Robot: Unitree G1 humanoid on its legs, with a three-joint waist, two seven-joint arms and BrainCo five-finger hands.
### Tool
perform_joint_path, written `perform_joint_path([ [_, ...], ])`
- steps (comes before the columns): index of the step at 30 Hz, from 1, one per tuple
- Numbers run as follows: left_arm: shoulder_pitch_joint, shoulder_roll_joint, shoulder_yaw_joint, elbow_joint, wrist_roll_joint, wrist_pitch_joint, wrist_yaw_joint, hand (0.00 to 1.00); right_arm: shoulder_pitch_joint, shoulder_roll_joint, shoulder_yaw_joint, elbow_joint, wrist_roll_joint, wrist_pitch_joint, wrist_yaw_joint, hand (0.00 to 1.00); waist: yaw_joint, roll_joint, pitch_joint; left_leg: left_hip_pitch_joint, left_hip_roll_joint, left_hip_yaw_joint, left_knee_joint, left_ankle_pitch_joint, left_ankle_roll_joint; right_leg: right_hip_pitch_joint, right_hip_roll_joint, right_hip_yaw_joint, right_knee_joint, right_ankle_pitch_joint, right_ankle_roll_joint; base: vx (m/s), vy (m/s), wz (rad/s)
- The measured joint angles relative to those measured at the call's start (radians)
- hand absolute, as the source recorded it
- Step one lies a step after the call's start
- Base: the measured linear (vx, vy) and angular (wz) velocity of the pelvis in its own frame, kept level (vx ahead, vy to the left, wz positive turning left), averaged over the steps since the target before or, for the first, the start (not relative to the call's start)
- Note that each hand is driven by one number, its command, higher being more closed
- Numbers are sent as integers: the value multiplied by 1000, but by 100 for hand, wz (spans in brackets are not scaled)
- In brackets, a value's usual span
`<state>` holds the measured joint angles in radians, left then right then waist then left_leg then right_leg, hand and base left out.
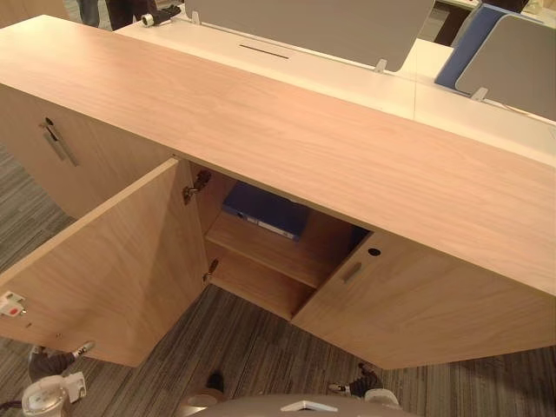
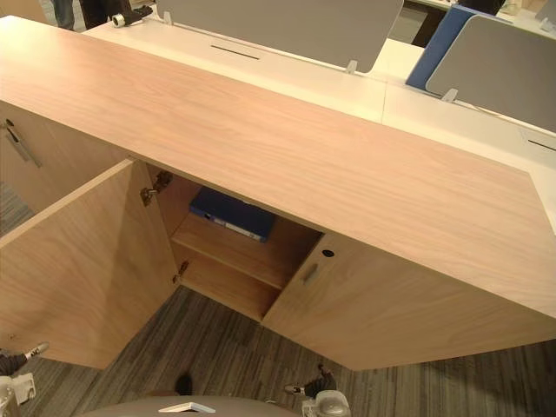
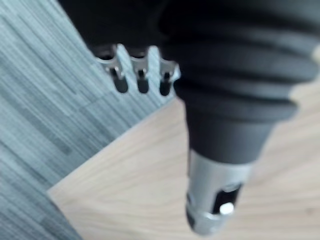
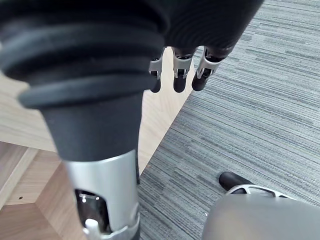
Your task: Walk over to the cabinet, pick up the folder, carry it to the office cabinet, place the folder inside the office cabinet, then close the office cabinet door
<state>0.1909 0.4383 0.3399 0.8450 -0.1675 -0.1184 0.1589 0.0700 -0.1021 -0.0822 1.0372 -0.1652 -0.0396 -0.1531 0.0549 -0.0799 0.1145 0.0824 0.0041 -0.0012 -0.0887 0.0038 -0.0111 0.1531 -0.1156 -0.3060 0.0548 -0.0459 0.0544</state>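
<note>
A blue folder (image 1: pixel 265 211) lies flat on the upper shelf inside the long wooden office cabinet (image 1: pixel 304 130). The cabinet's left door (image 1: pixel 104 269) stands swung wide open toward me; the door to the right of it (image 1: pixel 417 295) is shut. My left hand (image 1: pixel 54 363) hangs low beside the open door's outer corner, fingers (image 3: pixel 141 80) relaxed and holding nothing. My right hand (image 1: pixel 363 382) hangs low in front of the shut door, fingers (image 4: pixel 180 75) also relaxed and empty over the carpet.
Further left, another cabinet door (image 1: pixel 59 143) with a metal handle is shut. Behind the cabinet stand white desks with grey dividers (image 1: pixel 330 26) and a blue panel (image 1: pixel 469 48). A person's legs (image 1: pixel 104 10) show at the far left. Striped grey carpet (image 4: pixel 260 100) covers the floor.
</note>
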Motion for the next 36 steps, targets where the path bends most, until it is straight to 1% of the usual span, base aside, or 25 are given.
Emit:
perform_joint_path([
  [4,32,-33,-32,3,36,1,-2,0,-3,0,0,0,0,1,0,0,-2,2,0,4,-3,5,0,1,-1,-1,-2,20,0,13,1,-8,6,-3],
  [7,45,-58,-52,3,54,9,-16,0,-4,0,-2,0,-1,4,1,0,-3,3,0,4,-8,6,0,1,-2,-1,-8,20,0,15,4,-11,-2,-1],
  [8,54,-67,-74,3,57,14,-27,0,-5,0,-2,0,-9,4,1,0,-4,6,0,4,-10,9,0,1,-1,-3,-11,21,-1,15,4,-29,-8,-4],
  [11,65,-68,-107,3,73,18,-43,0,-7,0,-3,0,-29,4,1,0,-6,8,-1,2,-11,18,0,0,0,-8,-13,24,-1,15,4,-36,-12,-9],
  [13,81,-82,-135,3,74,26,-65,0,-12,-1,-6,-1,-38,4,2,0,-9,13,0,-1,-13,29,0,-2,3,-16,-15,32,-2,14,4,-47,-16,-15],
  [15,83,-106,-160,3,74,34,-74,0,-10,-3,-19,-1,-38,5,3,0,-14,19,-1,-6,-15,30,0,-1,2,-17,-18,37,-6,14,4,-42,-15,5],
  [17,91,-110,-191,-3,73,34,-78,0,-11,-4,-19,-4,-38,5,3,0,-16,23,0,-9,-15,31,0,1,0,-19,-18,46,-10,13,5,-45,-20,3],
  [20,104,-120,-237,-11,74,35,-81,0,-10,-4,-20,-12,-39,5,3,0,-17,24,-1,-13,-17,45,0,9,-3,-32,-21,65,-15,0,26,-39,-35,-11],
  [21,110,-131,-258,-11,74,37,-81,0,-12,-4,-20,-15,-39,5,3,0,-17,16,-5,-15,-17,57,0,15,-5,-37,-22,81,-20,-5,33,-55,-48,-17],
  [23,115,-142,-303,-11,74,41,-99,0,-10,-7,-20,-33,-39,6,3,0,-24,32,-5,-19,-17,61,0,24,-2,-37,-21,89,-31,-8,39,-62,-39,-9],
  [25,128,-174,-379,-9,96,45,-124,0,-3,-15,-20,-41,-40,8,3,0,-27,57,-7,-14,-14,84,0,33,-7,-47,-19,112,-32,-10,42,-69,-17,-20],
  [26,129,-182,-394,-8,103,46,-129,0,-5,-16,-21,-43,-40,11,3,0,-28,60,-6,-12,-13,90,0,34,-6,-49,-18,121,-33,-11,42,-68,-1,-34],
  [27,119,-194,-428,-10,114,44,-145,0,-7,-16,-20,-45,-39,17,3,0,-31,68,-9,-9,-12,102,0,36,-4,-52,-16,133,-36,-11,41,-54,5,-29],
  [30,96,-183,-472,-7,134,40,-152,0,-15,-12,-18,-47,-40,21,2,0,-52,64,-7,-2,-5,123,0,37,-4,-54,-8,160,-42,-10,46,-53,-3,-22],
  [34,94,-173,-491,2,152,41,-152,0,-16,-12,-18,-47,-39,22,1,0,-57,66,-8,-3,4,157,0,39,-4,-71,-1,197,-51,7,48,-49,1,-28],
  [36,85,-158,-520,11,152,41,-151,0,-16,-12,-18,-47,-39,22,1,0,-59,68,-9,-6,5,172,0,42,-5,-82,1,218,-50,12,49,-61,22,-19],
])
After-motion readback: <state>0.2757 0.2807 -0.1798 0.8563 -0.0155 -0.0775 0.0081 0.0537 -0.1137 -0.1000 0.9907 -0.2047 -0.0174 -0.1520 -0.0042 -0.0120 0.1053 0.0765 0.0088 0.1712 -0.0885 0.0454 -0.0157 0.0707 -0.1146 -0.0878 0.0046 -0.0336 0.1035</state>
